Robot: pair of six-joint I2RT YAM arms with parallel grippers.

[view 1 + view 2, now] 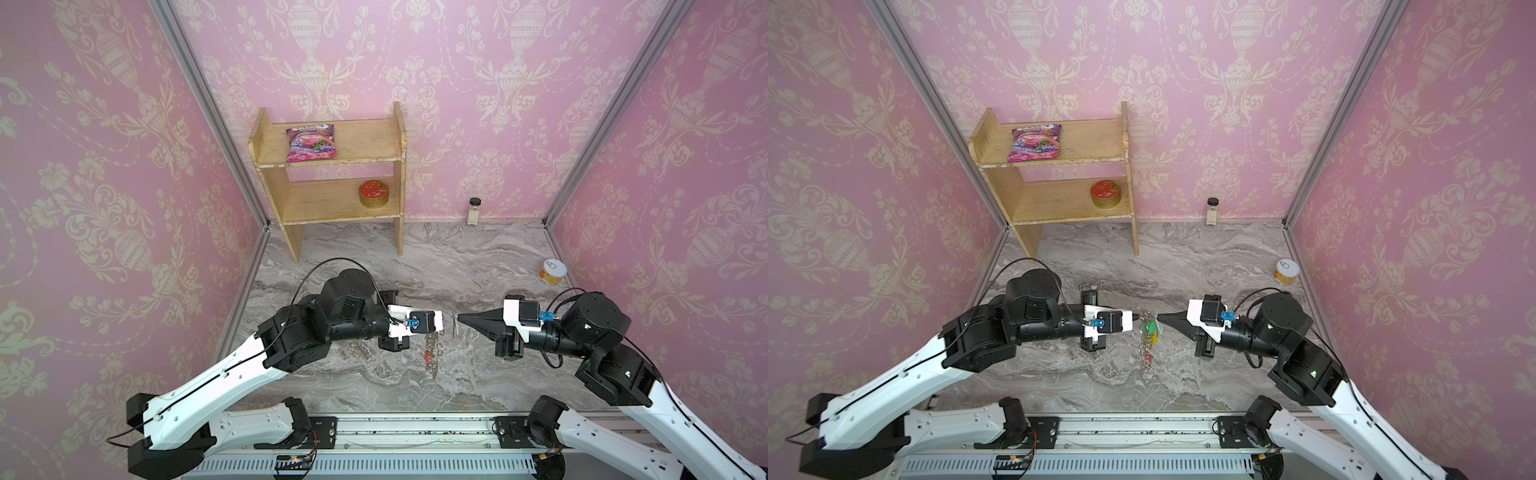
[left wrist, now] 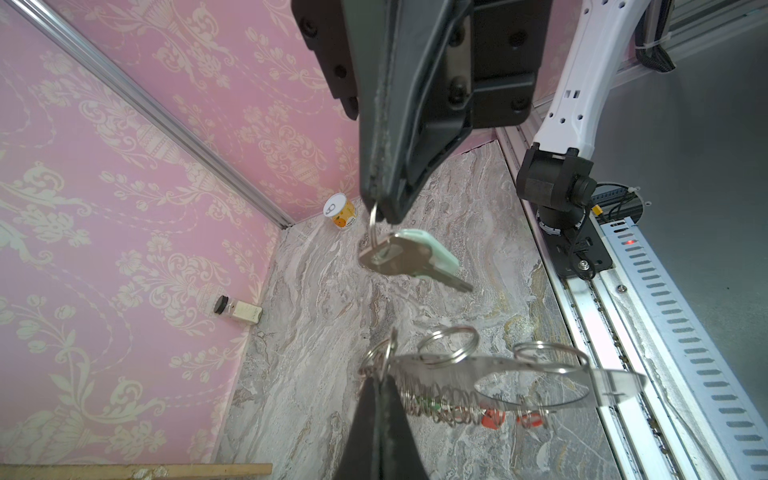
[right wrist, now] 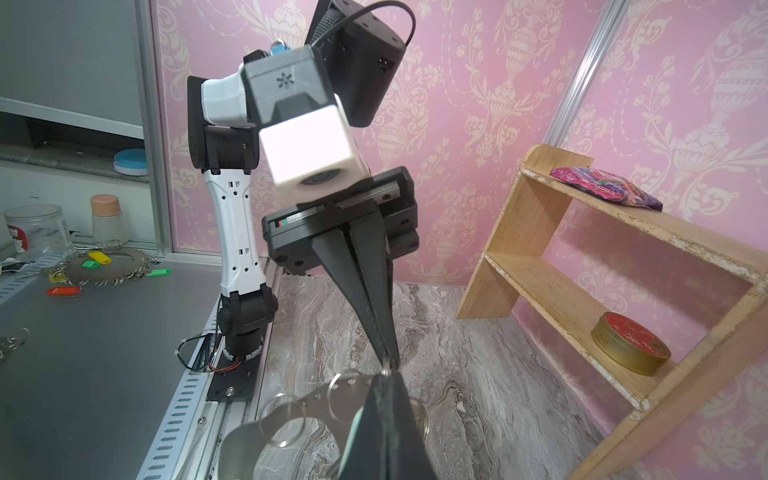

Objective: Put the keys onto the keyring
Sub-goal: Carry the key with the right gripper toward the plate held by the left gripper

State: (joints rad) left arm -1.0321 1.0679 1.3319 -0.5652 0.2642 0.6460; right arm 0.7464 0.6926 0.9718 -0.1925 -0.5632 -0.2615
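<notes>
Looks like the threading step. Right gripper [image 2: 382, 210], clamped on the keys' [image 2: 401, 253] small ring, dangles them mid-frame in left wrist view, just above the keyring [image 2: 449, 371]. Left gripper [image 2: 380, 376] is pinched on a rim loop, lower ctr. Both arms reach inward, tips nearly meeting, ctr of both top views. Next prob. needs fine alignment: ring onto loop w/o slipping.

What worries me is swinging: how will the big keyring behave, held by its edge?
The keyring looks like stiff flat metal, so it probably won't bend. Pinched by the left claw at just a small rim loop, it will likely pivot and sway. Its dangling red tags may snag.
</notes>
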